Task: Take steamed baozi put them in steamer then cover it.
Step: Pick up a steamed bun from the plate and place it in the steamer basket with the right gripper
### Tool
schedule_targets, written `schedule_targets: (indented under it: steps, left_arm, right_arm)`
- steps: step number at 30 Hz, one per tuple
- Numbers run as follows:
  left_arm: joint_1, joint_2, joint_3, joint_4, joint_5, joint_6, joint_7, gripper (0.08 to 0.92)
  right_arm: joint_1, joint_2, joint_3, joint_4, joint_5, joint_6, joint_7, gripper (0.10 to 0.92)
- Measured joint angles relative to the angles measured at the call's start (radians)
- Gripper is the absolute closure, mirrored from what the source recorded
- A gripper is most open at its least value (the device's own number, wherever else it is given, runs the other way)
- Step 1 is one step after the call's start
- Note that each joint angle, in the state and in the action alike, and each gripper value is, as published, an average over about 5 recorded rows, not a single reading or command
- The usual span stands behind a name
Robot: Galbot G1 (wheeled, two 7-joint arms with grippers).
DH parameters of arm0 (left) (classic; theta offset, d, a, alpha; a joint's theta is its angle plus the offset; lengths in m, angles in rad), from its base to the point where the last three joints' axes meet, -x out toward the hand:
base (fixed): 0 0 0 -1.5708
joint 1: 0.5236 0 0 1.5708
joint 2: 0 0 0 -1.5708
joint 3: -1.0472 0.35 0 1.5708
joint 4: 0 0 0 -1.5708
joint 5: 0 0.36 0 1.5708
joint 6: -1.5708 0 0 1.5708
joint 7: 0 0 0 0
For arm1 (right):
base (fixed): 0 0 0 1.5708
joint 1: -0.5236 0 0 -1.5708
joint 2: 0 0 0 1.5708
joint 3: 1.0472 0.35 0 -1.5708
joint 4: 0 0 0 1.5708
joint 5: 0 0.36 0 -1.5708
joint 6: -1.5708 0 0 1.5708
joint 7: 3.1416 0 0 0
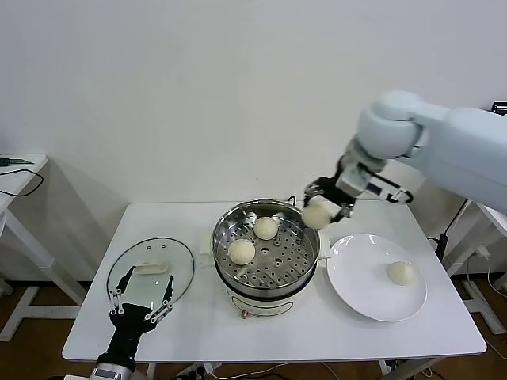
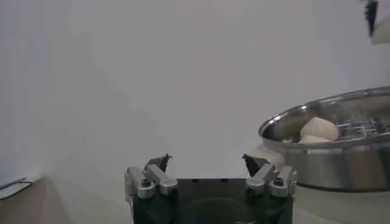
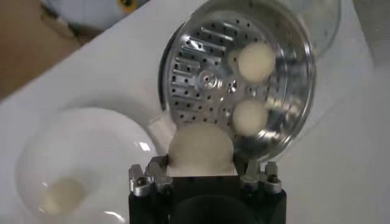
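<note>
Robot arm carrying a bun over a steamer on a white table.

Left of the steamer (image 1: 266, 255), the glass cover (image 1: 151, 269) lies flat; the left gripper (image 1: 141, 304) hovers at its near edge, fingers spread wide and empty. The steamer holds two baozi (image 1: 242, 251). Above its right rim, the right gripper (image 1: 323, 207) clasps a third baozi (image 1: 316, 214). Right of the steamer, a white plate (image 1: 360, 283) holds the last baozi (image 1: 402, 273).

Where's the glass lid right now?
Head view: the glass lid lies flat on the table, on the robot's left beside the steamer, with the open left tool over its near edge.
</note>
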Motion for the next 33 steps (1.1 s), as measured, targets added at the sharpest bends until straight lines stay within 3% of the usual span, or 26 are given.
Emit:
schedule_targets:
  steps: [11, 33]
  left_arm:
    - [-0.012, 0.001, -0.018, 0.019, -0.007, -0.004, 0.003, 0.177]
    - [-0.042, 0.004, -0.028, 0.058, -0.016, 0.0, 0.008, 0.177]
  right_arm:
    - [-0.051, 0.122, -0.041, 0.001, -0.107, 0.138, 0.083, 0.321]
    - [-0.165, 0.227, -0.068, -0.025, -0.111, 0.167, 0.087, 0.321]
